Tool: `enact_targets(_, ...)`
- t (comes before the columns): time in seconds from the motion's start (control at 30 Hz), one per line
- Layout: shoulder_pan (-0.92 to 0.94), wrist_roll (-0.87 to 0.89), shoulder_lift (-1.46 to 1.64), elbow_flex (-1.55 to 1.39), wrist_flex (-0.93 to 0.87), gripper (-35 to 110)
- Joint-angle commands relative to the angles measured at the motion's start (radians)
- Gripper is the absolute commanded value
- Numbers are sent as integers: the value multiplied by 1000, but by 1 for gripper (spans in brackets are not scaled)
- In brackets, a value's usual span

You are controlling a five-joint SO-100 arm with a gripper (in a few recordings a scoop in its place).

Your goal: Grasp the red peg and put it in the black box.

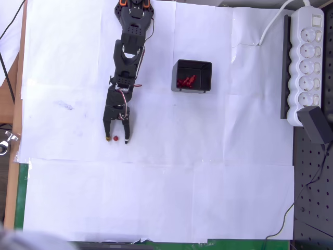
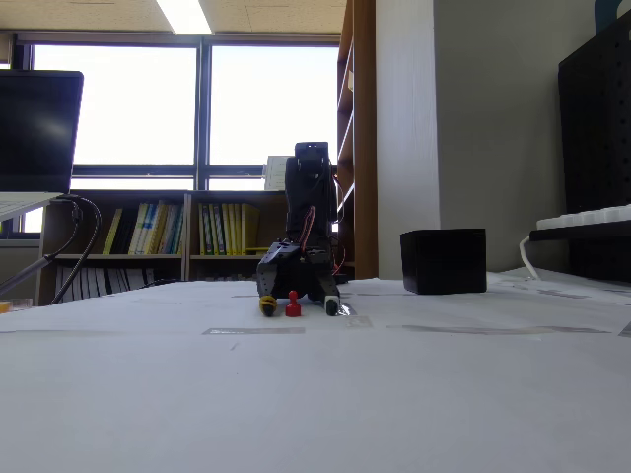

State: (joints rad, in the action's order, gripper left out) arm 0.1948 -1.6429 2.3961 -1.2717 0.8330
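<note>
1. White paper sheets, smooth and taped edge to edge, cover the table [image 1: 156, 198]; faint creases and a grey smudge mark the surface in the overhead view.
2. Matte black plastic forms the robot arm [image 1: 127, 57], which reaches from the top edge down the picture in the overhead view, with thin red and white wires along its segments.
3. The pincer [image 1: 117, 138] is lowered to the paper, its two fingers spread apart and released, holding nothing. One fingertip carries a small yellow-orange cap.
4. The red peg [image 1: 116, 138] sits on the paper between the two fingertips, apart from both as far as can be seen. From above it reads as a tiny round red dot.
5. In the fixed view the red peg [image 2: 293, 304] stands upright, its long axis vertical, a narrow top above a wider base, with the pincer [image 2: 296, 307] straddling it.
6. The black box [image 1: 192, 76] is a small, roughly square bin with thin upright walls, well apart from the peg, to the right of the arm in the overhead view. A cluster of red pegs [image 1: 186, 82] lies inside it.
7. In the fixed view the black box [image 2: 444, 261] shows as a plain dark block.
</note>
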Motion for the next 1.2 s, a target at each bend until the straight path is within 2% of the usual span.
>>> enact_targets(0.0, 28, -17, -43, -15, 9, 18)
enact_targets(0.13, 28, -3, -43, -14, 9, 8)
enact_targets(0.67, 52, 9, -124, 23, -9, 0)
enact_targets(0.77, 69, 20, -216, 66, -80, 0)
enact_targets(1.17, 91, 117, -529, -9, -689, 0)
